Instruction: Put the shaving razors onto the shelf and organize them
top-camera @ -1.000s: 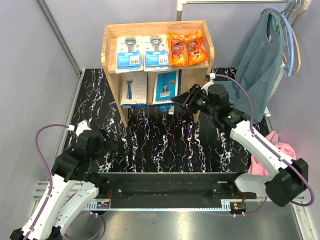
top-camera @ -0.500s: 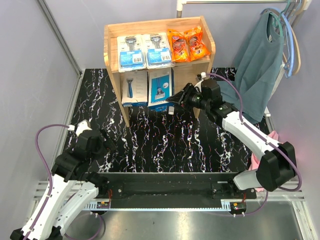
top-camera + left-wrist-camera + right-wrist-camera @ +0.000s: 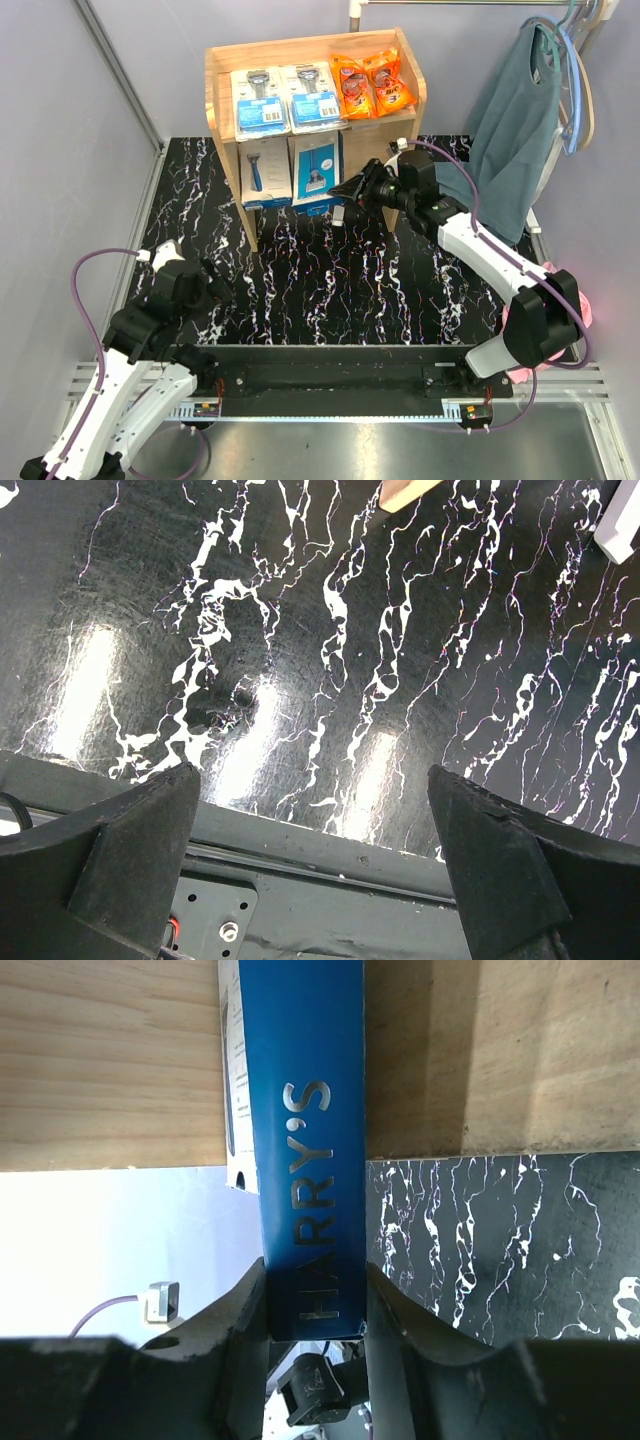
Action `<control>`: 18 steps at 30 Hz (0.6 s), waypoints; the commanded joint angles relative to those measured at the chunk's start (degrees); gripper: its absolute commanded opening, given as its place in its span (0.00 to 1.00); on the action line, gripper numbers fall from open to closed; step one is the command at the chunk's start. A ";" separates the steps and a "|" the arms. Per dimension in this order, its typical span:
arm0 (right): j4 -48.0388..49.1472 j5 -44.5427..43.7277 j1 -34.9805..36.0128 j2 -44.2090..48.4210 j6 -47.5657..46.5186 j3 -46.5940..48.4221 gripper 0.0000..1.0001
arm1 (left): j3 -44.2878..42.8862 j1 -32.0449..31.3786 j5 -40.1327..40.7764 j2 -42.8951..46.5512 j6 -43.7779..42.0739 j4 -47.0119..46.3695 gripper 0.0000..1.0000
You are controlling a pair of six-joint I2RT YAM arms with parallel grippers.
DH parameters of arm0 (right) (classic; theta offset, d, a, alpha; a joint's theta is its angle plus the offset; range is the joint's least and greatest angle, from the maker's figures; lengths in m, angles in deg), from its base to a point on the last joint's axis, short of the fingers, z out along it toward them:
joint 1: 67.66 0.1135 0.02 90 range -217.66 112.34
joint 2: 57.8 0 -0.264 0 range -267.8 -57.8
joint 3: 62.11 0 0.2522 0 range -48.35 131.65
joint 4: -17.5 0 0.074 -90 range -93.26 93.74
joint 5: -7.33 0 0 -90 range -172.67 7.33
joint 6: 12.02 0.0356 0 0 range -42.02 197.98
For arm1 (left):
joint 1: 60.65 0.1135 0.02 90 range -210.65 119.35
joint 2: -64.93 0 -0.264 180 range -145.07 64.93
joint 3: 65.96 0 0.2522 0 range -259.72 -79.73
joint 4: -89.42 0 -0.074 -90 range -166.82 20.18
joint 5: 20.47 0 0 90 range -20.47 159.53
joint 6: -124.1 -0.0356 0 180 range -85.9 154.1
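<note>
R arm grips a box in the shelf's lower tier.
My right gripper (image 3: pixel 350 190) is clamped on the blue box (image 3: pixel 318 170). The box sits straight ahead of the fingers, long axis running away into the shelf (image 3: pixel 214 100), just beside the white box (image 3: pixel 262 172). Dark blue spine, silver lettering, razor pic on front. Left gripper (image 3: pixel 207 282) is wide open and empty, well apart, so R finishes. Top tier: blister packs (image 3: pixel 262 100), orange packets (image 3: pixel 352 85).
</note>
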 commanded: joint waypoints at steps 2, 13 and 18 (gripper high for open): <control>5.75 4.26 0.36 -0.75 3.10 2.13 0.48 | -0.36 -0.31 -1.24 0.60 -0.64 -2.60 0.99; 3.21 -1.02 0.44 5.40 2.13 -1.12 0.91 | -0.09 -0.23 -1.59 0.87 -0.37 -2.77 0.99; -0.57 -2.86 0.36 6.81 0.90 -1.39 0.98 | -0.01 -0.32 -1.77 1.04 -0.37 -2.77 0.99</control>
